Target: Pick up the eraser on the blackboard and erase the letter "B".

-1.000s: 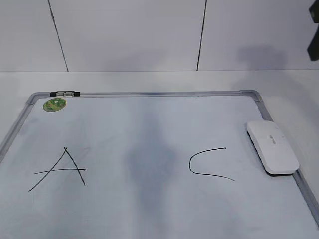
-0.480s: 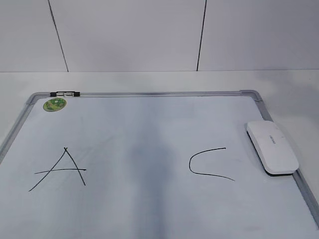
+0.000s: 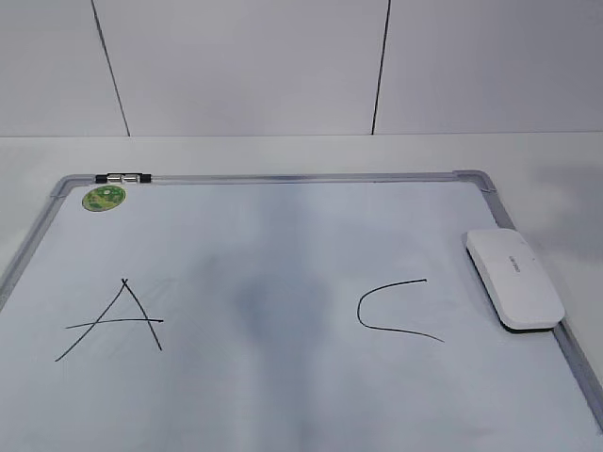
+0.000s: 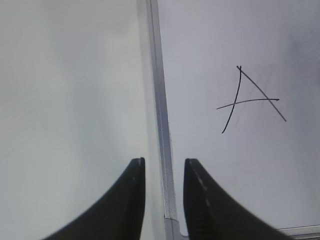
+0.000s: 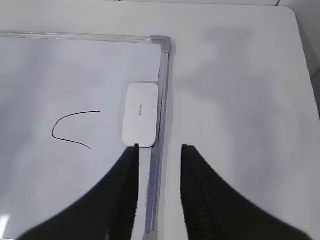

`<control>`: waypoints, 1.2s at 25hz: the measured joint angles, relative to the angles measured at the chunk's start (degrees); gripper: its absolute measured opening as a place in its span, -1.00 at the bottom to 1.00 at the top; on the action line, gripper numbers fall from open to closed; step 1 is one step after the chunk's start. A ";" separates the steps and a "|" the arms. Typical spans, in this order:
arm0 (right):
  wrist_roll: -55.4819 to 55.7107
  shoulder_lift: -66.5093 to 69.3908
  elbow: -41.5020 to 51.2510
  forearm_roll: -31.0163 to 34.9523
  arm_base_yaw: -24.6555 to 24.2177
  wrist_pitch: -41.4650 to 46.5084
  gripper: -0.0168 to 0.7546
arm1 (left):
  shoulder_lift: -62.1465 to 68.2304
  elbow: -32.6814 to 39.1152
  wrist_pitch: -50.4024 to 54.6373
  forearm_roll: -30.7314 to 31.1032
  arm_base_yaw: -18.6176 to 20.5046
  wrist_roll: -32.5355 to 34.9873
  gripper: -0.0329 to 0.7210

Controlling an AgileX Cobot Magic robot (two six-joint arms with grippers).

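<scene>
The white eraser [image 3: 514,279] lies on the right edge of the blackboard [image 3: 283,235], a white board with a silver frame; it also shows in the right wrist view [image 5: 141,120]. No letter "B" shows; between the "A" [image 3: 113,320] and the "C" [image 3: 396,309] there is only a faint grey smudge [image 3: 268,301]. My right gripper [image 5: 159,147] is open and empty, high above the board's right frame, near the eraser's end. My left gripper [image 4: 164,161] is open and empty above the board's left frame [image 4: 160,125]. Neither gripper shows in the exterior view.
A round green sticker [image 3: 104,197] and a small clip [image 3: 122,176] sit at the board's far left corner. White table [image 5: 240,90] extends right of the board. A white panelled wall [image 3: 283,66] stands behind.
A dark piece of the right arm at the exterior view's top right corner has left the view. The shadows on the board and wall have shifted. The eraser has not moved.
</scene>
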 joint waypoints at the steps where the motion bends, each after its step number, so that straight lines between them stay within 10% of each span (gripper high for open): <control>1: 0.00 -1.18 1.04 -0.22 0.00 0.00 -0.39 | -1.83 0.00 0.12 0.00 0.00 0.00 -0.36; 30: -0.15 -23.66 20.79 -2.29 0.00 -1.49 -0.40 | -39.66 20.21 1.42 -0.75 -1.00 0.92 -0.36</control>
